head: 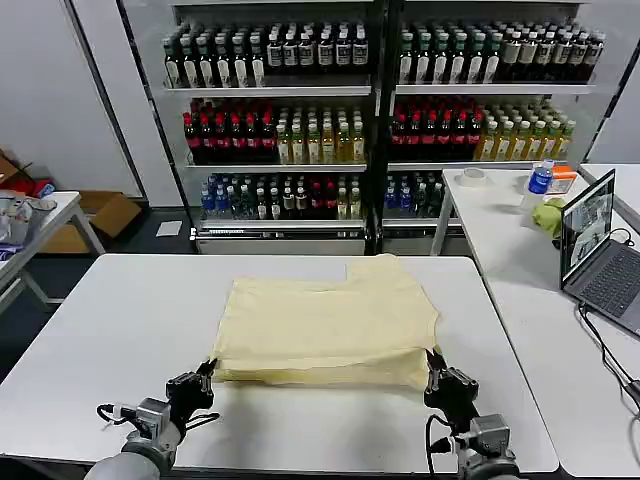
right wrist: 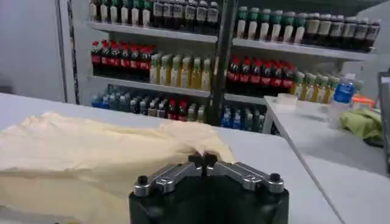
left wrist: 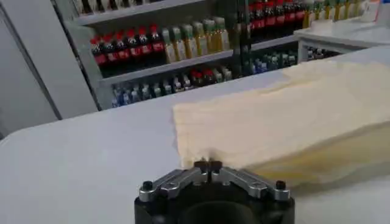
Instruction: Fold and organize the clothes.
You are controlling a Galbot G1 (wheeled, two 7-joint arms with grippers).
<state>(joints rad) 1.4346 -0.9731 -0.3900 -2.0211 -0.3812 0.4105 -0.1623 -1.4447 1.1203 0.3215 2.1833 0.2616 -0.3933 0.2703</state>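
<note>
surface: white table [head: 120, 330] | on it: folded cream-yellow shirt [head: 330, 325], near back edge

Shirt [head: 325, 325] lying across table [head: 120, 320] middle, blocking centre. Bare surface lying open left, right, and near side. Left gripper [head: 205, 372], right gripper [head: 432, 362] sitting at shirt's near corners.

A white table [head: 120, 330] stood in front, with a second white table [head: 520, 290] just beside it on the right. On that one lay an open laptop [head: 598, 258], a yellow-green cloth bundle [head: 549, 215], a blue-capped bottle [head: 540, 180] and a tape roll [head: 472, 177]. Behind stood shelves of drink bottles [head: 290, 140]. A cardboard box [head: 100, 215] sat on the floor at left.
</note>
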